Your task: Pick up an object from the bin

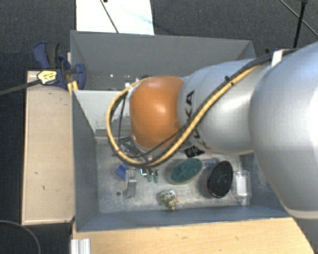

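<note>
Where the bin (86,194) floor meets its near wall, a small pale crumpled piece (168,198) lies at 6 o'clock. Next row back, from 3 toward 9: clear cylinder (241,184), black disc (219,179), dark green oval (185,171), green bits (152,177), then the end effector (131,183), low over the floor. Open or closed: cannot tell. Blue scrap (120,171) sits just beside it at 10 o'clock and is probably the pick. Centre over it, descend straight, mind the 9 o'clock wall.

One cam, set above the grey metal bin (159,57), tilted a bit from its front rim, looking down at bin floor. Fairly close; arm (286,131) covers bin's right side.
</note>
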Robot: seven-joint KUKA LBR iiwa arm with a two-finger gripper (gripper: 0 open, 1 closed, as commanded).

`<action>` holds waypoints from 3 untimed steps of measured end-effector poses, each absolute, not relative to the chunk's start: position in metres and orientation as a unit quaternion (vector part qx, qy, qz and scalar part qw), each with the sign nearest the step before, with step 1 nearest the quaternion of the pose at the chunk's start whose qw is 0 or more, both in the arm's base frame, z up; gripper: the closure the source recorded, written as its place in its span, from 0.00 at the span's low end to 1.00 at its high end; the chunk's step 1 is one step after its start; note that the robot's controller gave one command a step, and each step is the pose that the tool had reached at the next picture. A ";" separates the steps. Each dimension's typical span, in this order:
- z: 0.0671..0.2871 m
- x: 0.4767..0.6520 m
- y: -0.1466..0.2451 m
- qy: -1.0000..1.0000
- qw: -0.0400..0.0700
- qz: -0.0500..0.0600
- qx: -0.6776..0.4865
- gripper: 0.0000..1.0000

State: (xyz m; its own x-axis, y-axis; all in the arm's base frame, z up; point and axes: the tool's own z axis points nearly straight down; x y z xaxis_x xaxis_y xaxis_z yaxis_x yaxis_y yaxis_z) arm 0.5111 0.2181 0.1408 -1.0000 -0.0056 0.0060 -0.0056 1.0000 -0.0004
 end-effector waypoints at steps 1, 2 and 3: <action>0.068 0.542 0.221 -0.978 0.001 0.000 0.208 0.00; 0.071 0.545 0.207 -0.915 -0.002 0.000 0.404 0.00; 0.071 0.544 0.208 -0.916 -0.002 -0.001 0.401 1.00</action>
State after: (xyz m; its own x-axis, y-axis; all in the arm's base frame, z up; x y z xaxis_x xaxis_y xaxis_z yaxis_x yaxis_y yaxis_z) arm 0.5443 0.2083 0.0712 -0.6786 -0.7345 -0.0038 -0.7345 0.6786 0.0004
